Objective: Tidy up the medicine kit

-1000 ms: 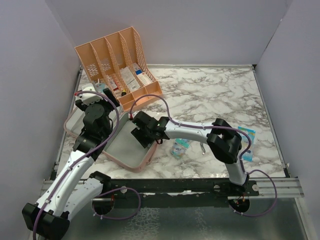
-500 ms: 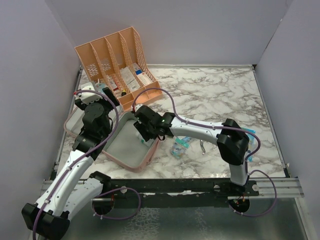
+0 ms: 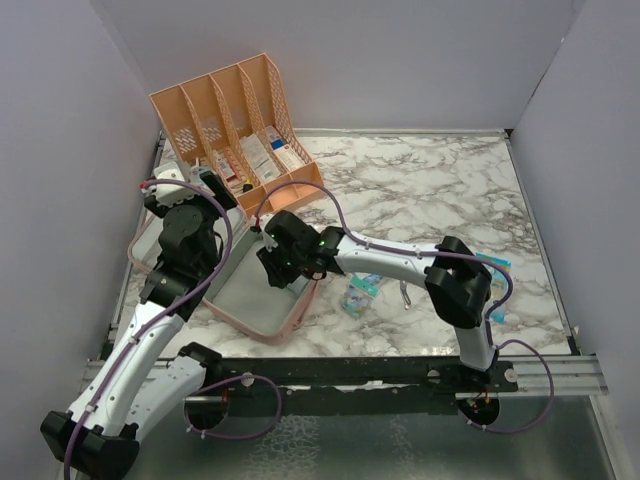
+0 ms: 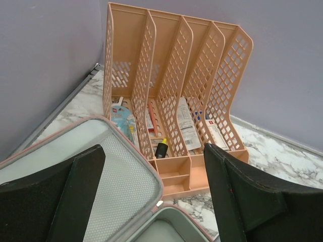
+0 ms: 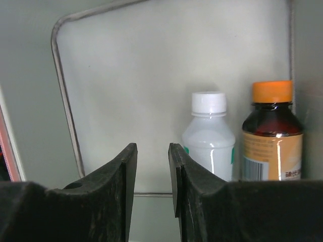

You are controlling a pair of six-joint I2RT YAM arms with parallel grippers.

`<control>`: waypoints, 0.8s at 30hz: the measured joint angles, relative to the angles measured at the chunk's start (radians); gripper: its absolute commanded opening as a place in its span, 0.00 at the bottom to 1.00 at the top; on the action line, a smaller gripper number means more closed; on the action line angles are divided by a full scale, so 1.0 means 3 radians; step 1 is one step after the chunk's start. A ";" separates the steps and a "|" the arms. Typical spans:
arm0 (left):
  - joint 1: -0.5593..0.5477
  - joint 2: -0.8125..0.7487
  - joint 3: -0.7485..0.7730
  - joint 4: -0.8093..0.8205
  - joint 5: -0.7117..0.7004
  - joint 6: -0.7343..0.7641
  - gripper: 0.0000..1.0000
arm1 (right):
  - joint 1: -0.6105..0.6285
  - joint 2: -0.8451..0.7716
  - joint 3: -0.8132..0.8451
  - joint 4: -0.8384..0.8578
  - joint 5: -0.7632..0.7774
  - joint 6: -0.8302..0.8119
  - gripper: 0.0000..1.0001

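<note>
The medicine kit [image 3: 250,322] lies open at the left of the marble table, pink shell with pale grey-green lining. My right gripper [image 3: 272,262] hovers low over its right tray. In the right wrist view the right gripper [image 5: 153,148] has its jaws a narrow gap apart with nothing between them. Past them a white bottle [image 5: 209,136] and a brown bottle with an orange cap [image 5: 272,136] lie side by side on the lining [image 5: 151,75]. My left gripper [image 3: 203,188] is wide open and empty above the kit's mesh lid [image 4: 111,181].
A peach slotted desk organizer [image 3: 235,120] with boxes and tubes stands at the back left, also in the left wrist view [image 4: 171,75]. Small packets [image 3: 358,293] lie right of the kit. A blue packet [image 3: 495,268] lies by the right arm. Grey walls enclose the table.
My right gripper has moved a little back and then left, further over the kit's tray. The left arm has barely moved.
</note>
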 measured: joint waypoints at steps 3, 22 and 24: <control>0.0000 0.0001 0.0000 -0.0023 0.0001 -0.0001 0.83 | 0.0000 -0.0001 -0.0098 0.0053 -0.0088 0.0036 0.40; 0.0000 0.0098 0.0000 -0.0024 0.0123 -0.0057 0.84 | 0.0008 -0.0142 -0.0304 -0.0050 0.0088 0.0245 0.44; 0.0000 0.0098 0.0000 -0.0027 0.0149 -0.0055 0.84 | 0.0005 -0.0300 -0.0355 -0.0006 0.0051 0.0270 0.45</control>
